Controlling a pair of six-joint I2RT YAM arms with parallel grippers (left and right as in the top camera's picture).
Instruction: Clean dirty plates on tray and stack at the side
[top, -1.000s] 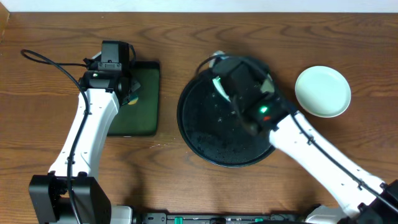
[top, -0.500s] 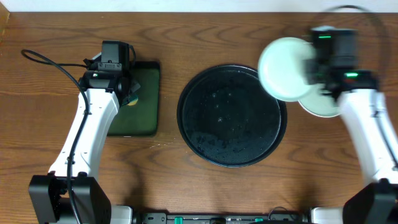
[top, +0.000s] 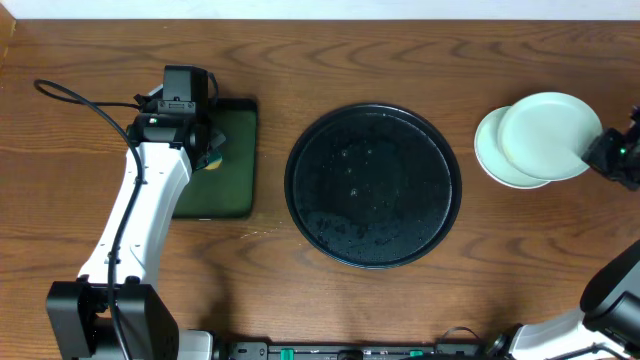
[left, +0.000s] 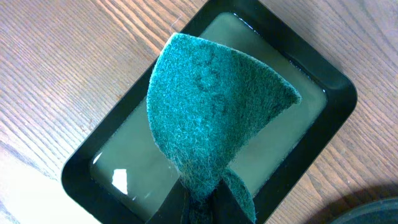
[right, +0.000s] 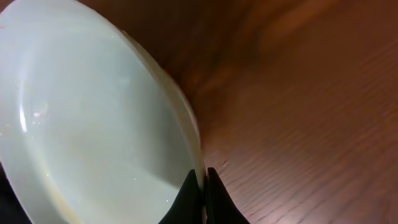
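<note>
A brown wooden table (top: 300, 60) is filling the overhead view, its grain running from 9 to 3 o'clock, and a pale strip (top: 320, 8) is showing along its 12 o'clock edge. The round black tray (top: 372, 186) is sitting at the middle of the table, glossy and dotted with pale specks, carrying no plate. Reading the clock from that tray, a smaller rectangular green tray (top: 235, 170) is lying at 9 o'clock, apart from it, and a black cable (top: 60, 92) is looping over the wood at about 10 o'clock.

The left gripper (left: 200, 200) is hanging over the green tray (left: 81, 180), its jaws pinched tight on the lower edge of a teal scouring pad (left: 211, 112), which is fanning out above the tray's green floor that is catching a glare.

Between 2 and 3 o'clock, off the black tray, two plates are overlapping. The lower plate (top: 492, 155) is lying flat on the wood. The upper plate (top: 550, 135) is sitting offset toward 2 o'clock of it; whether the two are touching is not clear. The right gripper (top: 602, 155) is reaching in from the 3 o'clock edge, and in its wrist view its jaws (right: 202, 186) are closing hard on the thin rim of that upper plate (right: 93, 124), whose pale mint face is looking glossy and clean against blurred wood
</note>
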